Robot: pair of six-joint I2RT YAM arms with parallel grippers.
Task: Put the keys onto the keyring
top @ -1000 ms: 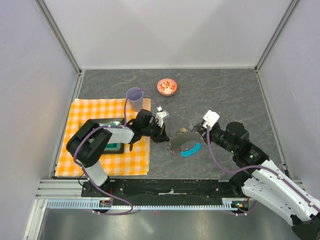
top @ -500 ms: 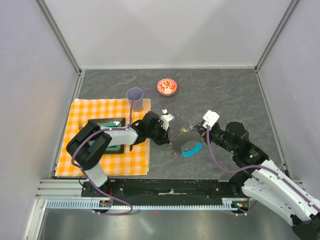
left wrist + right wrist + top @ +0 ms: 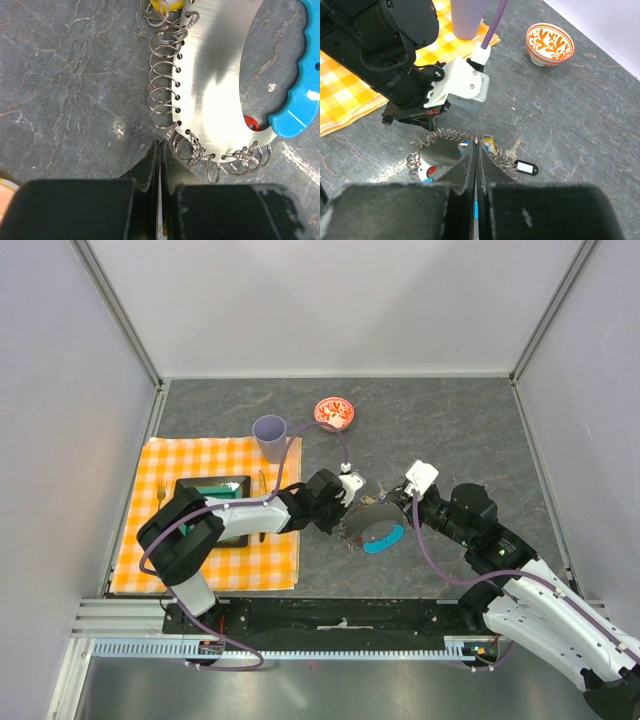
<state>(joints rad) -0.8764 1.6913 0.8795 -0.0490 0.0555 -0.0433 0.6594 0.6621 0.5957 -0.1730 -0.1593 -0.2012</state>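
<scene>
Now, only the left hand is down at the keyring [image 3: 215, 75], a bright metal crescent with a scalloped blue fob [image 3: 300, 75] along one edge and a run of little split rings [image 3: 162, 85] threaded through its holes. The left hand [image 3: 159, 146] is closed tight, pads together. Its tip sits right against the split ring at the near corner of the plate, touching it. Whether it has actually nipped that ring I cannot tell from here.

Across from it, the right hand [image 3: 476, 142] is pressed shut too. Blue shows in the slit between its fingers, but I judge it is shut on nothing, well above the worktop [image 3: 65, 75].

Here is the relation that matters. From the left hand the row of split rings runs straight away, and the keys [image 3: 512, 148] lie at its far end. A yellow-headed key [image 3: 164, 5] sits just past the last ring, and a black-tagged key [image 3: 525, 168] rests on the stone beside it. The right hand is high above them, touching and holding nothing. So the fetching would fall to the left hand, reaching along the ring's length.
</scene>
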